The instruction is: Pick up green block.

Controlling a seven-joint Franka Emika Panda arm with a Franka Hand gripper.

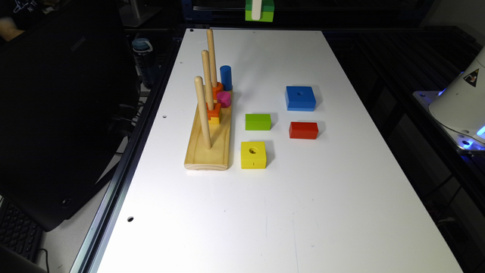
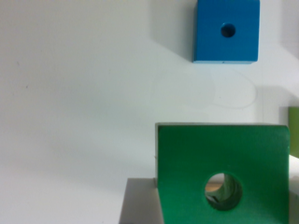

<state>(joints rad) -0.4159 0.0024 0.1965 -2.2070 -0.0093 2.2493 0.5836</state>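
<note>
The green block (image 1: 265, 11) hangs high above the far end of the white table (image 1: 265, 197), at the top edge of the exterior view. It has a dark green top and a lime lower layer. My gripper (image 1: 257, 9) is shut on it, with a white finger crossing its front. In the wrist view the green block (image 2: 222, 172) is very close, its round hole facing the camera, with a grey finger (image 2: 139, 203) against its side.
A blue holed block (image 1: 300, 98) (image 2: 227, 30), a solid lime block (image 1: 258, 121), a red block (image 1: 303, 130) and a yellow holed block (image 1: 253, 154) lie mid-table. A wooden peg base (image 1: 209, 140) with three tall pegs stands at the exterior view's left. A laptop (image 1: 57, 113) sits beside the table.
</note>
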